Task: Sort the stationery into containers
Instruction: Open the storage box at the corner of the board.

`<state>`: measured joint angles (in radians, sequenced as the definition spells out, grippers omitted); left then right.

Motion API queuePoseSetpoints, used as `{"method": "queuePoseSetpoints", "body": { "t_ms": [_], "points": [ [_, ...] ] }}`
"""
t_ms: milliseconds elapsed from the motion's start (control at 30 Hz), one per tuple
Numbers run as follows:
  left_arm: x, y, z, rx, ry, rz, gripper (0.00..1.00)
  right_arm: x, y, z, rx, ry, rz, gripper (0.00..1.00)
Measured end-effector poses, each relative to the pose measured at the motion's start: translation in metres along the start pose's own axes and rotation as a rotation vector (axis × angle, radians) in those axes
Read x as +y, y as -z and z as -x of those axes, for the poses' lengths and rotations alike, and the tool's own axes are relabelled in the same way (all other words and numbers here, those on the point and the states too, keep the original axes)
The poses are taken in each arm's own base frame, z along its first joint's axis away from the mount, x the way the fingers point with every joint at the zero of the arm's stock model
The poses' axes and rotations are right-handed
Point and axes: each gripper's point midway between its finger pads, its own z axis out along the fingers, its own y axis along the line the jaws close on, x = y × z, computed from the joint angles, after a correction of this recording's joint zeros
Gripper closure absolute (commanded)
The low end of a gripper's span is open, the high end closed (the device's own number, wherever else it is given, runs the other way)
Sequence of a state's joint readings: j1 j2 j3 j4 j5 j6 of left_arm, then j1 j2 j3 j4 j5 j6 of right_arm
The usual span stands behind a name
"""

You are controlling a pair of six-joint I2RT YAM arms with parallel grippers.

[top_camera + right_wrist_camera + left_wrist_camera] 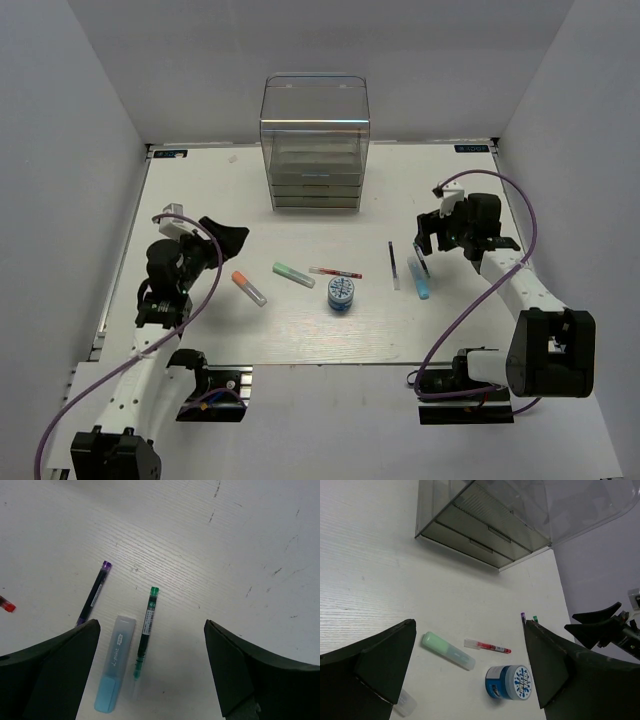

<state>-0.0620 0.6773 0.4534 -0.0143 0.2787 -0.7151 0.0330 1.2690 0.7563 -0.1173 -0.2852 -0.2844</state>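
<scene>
Status: nothing sorted yet. All seven items lay loose on the table (200, 335). The cabinet (315, 140) drawers looked shut and I saw nothing inside them (clear walls glare, so not certain).

Left pincer (469, 625): jaws apart, empty.
- The mint-green marker (448, 651) and red-white pen (487, 646) sat just ahead of it, between the two finger lines.
- The blue jar was close to the finger at the right of the left wrist view.
- The orange-capped marker (404, 703) was half hidden under the other finger.
- The cabinet stood well ahead of it, off to the right.

Right pincer (151, 625): jaws apart, empty, hanging right over the green-capped pen (145, 630).
- The light-blue marker (116, 665) lay just beside that pen, toward the finger at the left of the right wrist view.
- The dark pen (94, 594) was further that way, apart from the marker.

Left to do, by my read: seven picks, and a drawer opened first.

Room:
- There was bare table between both pincers and the cabinet front, so the approach looked free.
- Both wrists sat near the table's side edges, with walls just outboard.
- Pen and blue marker were nearly touching, so a finger had little gap on that side. The pen's other side was open.
</scene>
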Motion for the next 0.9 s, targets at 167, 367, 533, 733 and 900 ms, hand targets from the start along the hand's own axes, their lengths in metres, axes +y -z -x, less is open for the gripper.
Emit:
{"method": "queuePoseSetpoints", "body": {
  "t_ms": [167, 367, 533, 733, 900],
  "points": [
    [0.004, -0.017, -0.013, 0.062, 0.037, -0.019, 0.01, 0.002, 0.0, 0.005, -0.023, 0.043, 0.02, 0.1],
    [0.003, -0.034, -0.019, 0.08, 0.088, -0.056, 0.17, 0.019, -0.001, 0.01, -0.06, 0.121, 0.134, 0.37],
    [0.001, -0.057, -0.029, 0.109, 0.12, -0.08, 0.59, 0.031, -0.004, 0.013, -0.075, 0.148, 0.219, 0.81],
    [-0.01, -0.106, -0.043, 0.155, 0.141, -0.1, 0.42, 0.043, -0.004, 0.019, -0.103, 0.16, 0.285, 0.38],
    [-0.024, -0.146, -0.049, 0.143, 0.17, -0.123, 0.31, 0.05, -0.003, 0.025, -0.132, 0.17, 0.319, 0.36]
  ]
}}
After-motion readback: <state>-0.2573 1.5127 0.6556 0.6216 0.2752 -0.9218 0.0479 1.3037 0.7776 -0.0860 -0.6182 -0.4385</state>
